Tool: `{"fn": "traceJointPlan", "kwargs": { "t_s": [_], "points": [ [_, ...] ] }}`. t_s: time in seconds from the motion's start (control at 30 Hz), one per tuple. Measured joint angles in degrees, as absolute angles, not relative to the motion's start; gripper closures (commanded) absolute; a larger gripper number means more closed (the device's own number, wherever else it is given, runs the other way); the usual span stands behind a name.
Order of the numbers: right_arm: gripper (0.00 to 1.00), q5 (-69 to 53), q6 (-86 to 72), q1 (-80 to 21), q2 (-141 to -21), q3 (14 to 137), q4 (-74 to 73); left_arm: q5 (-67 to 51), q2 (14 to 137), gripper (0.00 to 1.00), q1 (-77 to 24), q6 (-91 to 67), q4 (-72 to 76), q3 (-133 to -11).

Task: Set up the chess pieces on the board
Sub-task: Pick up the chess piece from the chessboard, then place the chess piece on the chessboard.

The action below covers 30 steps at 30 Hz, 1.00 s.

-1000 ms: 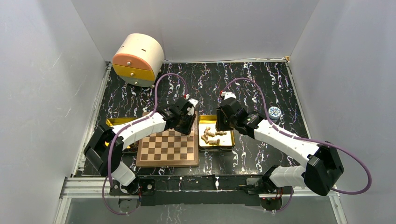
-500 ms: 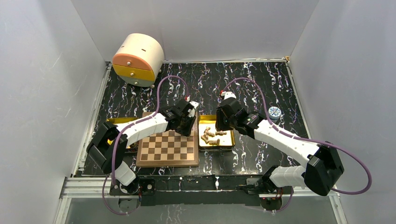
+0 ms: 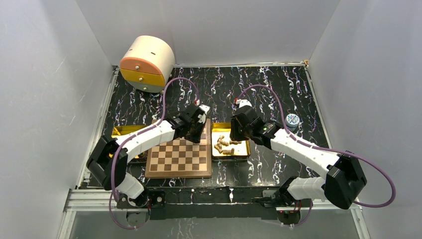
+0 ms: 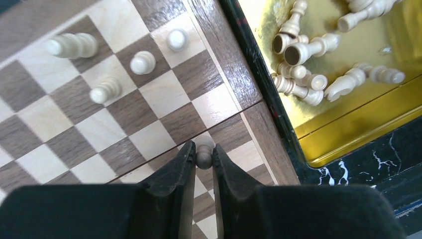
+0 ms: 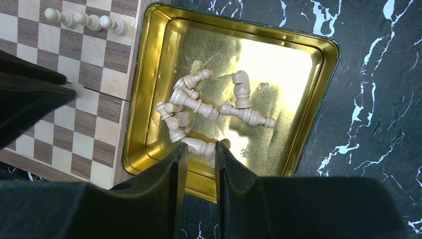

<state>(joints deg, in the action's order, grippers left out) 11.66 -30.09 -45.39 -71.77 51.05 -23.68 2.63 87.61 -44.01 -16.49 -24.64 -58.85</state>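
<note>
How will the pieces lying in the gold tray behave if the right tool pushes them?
The pieces lie on their sides and look round, so they would probably roll on the shiny tray. Several touch, so pushing one likely shifts others. They look like small turned wood: probably light and stiff.

Glossy gold metal tray point(image 5: 293, 74), matt wooden board point(image 4: 164, 94)
</note>
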Motion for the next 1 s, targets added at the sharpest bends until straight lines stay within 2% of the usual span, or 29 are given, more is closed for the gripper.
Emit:
{"fn": "traceJointPlan", "kwargs": {
  "t_s": [0.2,0.57,1.0],
  "points": [
    [0.66,11.6,-30.1,-45.4,-71.7,50.8,-23.6,5.5,84.5,0.89,-42.5,-15.5,-27.6,-63.4],
    [0.65,11.2,-30.1,-45.4,-70.5,50.7,-23.4,5.7,83.0,0.89,-28.6,-13.5,-28.7,-63.6],
    [0.65,10.1,-30.1,-45.4,-69.9,49.8,-22.2,3.4,87.2,0.89,-26.8,-13.5,-23.8,-57.3]
  ]
}}
